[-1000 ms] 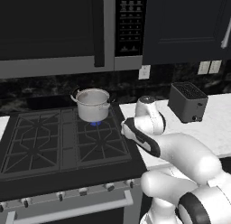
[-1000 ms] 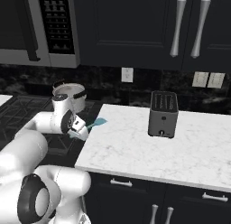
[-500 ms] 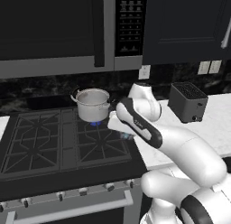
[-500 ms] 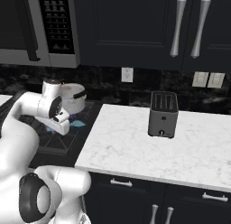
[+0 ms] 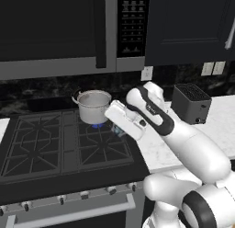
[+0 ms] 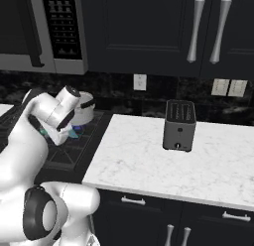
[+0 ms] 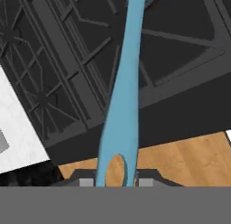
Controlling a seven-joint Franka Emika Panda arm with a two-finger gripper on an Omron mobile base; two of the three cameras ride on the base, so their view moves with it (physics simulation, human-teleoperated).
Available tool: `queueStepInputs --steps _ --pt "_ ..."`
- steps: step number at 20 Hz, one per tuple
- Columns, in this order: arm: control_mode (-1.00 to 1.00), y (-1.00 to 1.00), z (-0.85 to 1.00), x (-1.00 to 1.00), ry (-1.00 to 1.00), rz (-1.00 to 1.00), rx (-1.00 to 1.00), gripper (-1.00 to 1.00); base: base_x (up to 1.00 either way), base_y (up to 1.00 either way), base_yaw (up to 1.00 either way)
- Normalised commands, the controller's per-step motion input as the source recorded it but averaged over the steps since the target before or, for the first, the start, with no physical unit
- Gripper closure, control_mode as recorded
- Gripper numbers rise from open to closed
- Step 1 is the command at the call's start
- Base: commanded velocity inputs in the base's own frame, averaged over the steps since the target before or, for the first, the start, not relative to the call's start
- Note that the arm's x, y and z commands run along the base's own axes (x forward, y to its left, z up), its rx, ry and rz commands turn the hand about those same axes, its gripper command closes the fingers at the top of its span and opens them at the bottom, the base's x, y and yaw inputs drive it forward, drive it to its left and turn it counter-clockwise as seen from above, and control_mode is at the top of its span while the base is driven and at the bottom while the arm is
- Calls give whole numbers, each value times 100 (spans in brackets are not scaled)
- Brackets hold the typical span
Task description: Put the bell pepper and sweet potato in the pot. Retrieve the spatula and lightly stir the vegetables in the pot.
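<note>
The steel pot (image 5: 94,106) stands on the stove's back right burner over a small blue flame; its contents cannot be made out. My gripper (image 5: 115,127) hangs just right of the pot and a little lower, shut on the teal spatula (image 5: 119,132). From the right base view, the pot (image 6: 82,108) sits behind my wrist and a bit of spatula (image 6: 75,134) pokes out beside the hand. In the hand view the spatula (image 7: 124,105) runs from between my fingers (image 7: 86,181) up across the dark grates, its blade end cut off at the top.
The black gas stove (image 5: 55,149) has raised grates. A black toaster (image 6: 178,125) stands on the white marble counter (image 6: 163,170) to the right. A microwave (image 5: 55,29) hangs low above the stove. Wooden floor (image 7: 185,157) shows past the stove's front edge.
My arm has swung left from the counter's edge to over the stove, carrying the spatula close to the pot's right side.
</note>
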Motion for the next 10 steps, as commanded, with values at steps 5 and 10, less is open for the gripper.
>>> queueStepInputs --steps 5,10 --pt "-100 23 56 6 0 -39 51 100 0 0 0" --pt "-100 10 64 6 6 -39 48 100 0 0 0"
